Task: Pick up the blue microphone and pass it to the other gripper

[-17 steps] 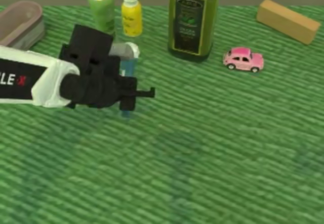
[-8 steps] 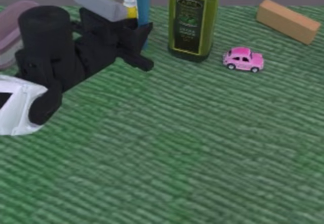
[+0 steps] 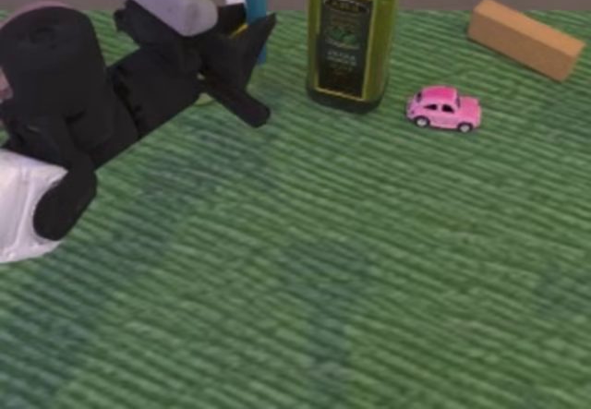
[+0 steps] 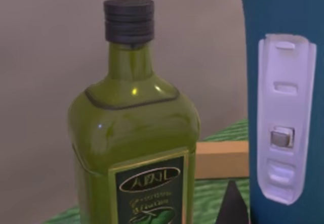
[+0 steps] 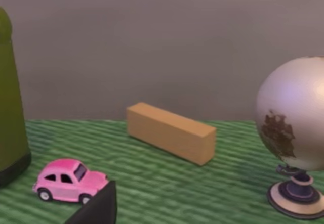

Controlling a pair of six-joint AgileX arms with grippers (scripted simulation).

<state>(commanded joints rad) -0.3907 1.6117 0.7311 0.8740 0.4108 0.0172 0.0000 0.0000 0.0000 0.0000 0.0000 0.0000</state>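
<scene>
One blue microphone (image 3: 255,7) stands upright between the fingers of our left end effector (image 3: 242,44), left of centre at the back of the counter (image 3: 369,270) in the top view. Our left end effector is clamped on its teal handle; the handle rises above the fingers and runs past the top edge of that view, so we cannot see its head. In the left wrist view the handle fills one side of the picture, its white switch strip (image 4: 285,118) facing the camera.

One green oil bottle (image 3: 354,35) with a dark cap stands just beside the microphone, toward the counter's centre.

One pink toy car (image 3: 444,108) sits near that bottle, on its right.

One tan wooden block (image 3: 524,37) lies at the far right.

One globe (image 5: 298,128) on a stand shows in the right wrist view only.

Of our right end effector (image 5: 98,206) only a single dark fingertip is visible, near the car; we cannot tell its state.
</scene>
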